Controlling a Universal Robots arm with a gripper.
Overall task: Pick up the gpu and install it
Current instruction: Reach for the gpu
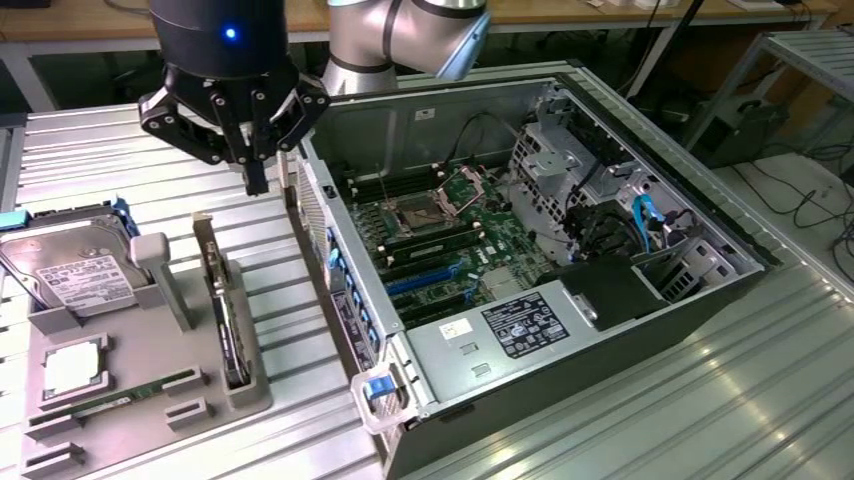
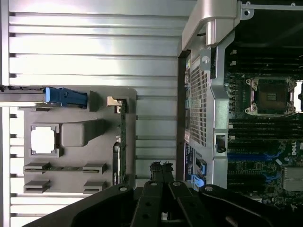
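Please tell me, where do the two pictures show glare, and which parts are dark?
Exterior view: the ribbed table gleams white toward the exterior view's left; the computer case interior is dim. Wrist view: the table glares strongly, the pale square in the gray tray is washed out, and the hand is a dark shape.

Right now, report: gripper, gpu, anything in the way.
Gripper shut, empty, above the table between parts tray and open computer case. Gpu upright on edge in the tray slot, untouched. Nothing between them.
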